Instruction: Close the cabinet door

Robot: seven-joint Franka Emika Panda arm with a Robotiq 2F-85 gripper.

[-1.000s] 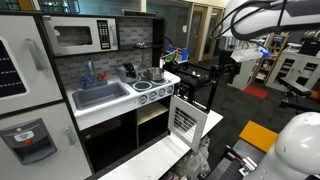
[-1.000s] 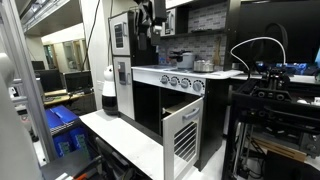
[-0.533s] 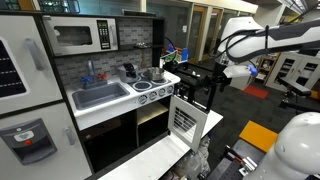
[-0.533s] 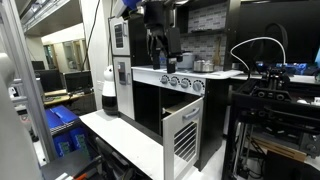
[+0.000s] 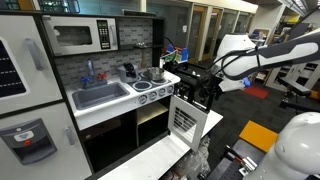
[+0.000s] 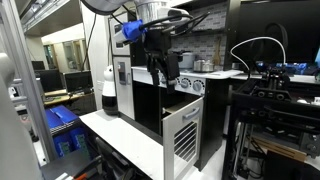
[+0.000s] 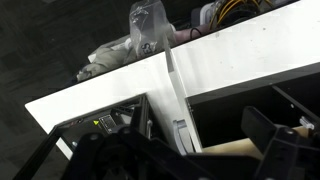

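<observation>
1. Gripper [image 6: 165, 74] hangs in front of the stove knobs [image 6: 192, 85], jaws spread apart and holding nothing.
2. Contact is not yet made: the gripper is above the cabinet door [image 6: 182, 136] and apart from its top edge.
3. That door stands swung wide open, low and to the right of the sink [image 5: 100, 96].
4. Nothing of the closing looks done; reaching the door and pushing it shut are both left.

The black claw [image 6: 166, 77] stands dark against white. Below it, the small white rectangular play-kitchen cabinet door [image 6: 183, 135] has a pane striped with thin horizontal bars. Beyond the claw are a grey brick-patterned back wall [image 5: 105, 62] and a silver-grey microwave [image 5: 80, 37]. Above the claw is a blue arm fitting [image 6: 133, 30].
</observation>
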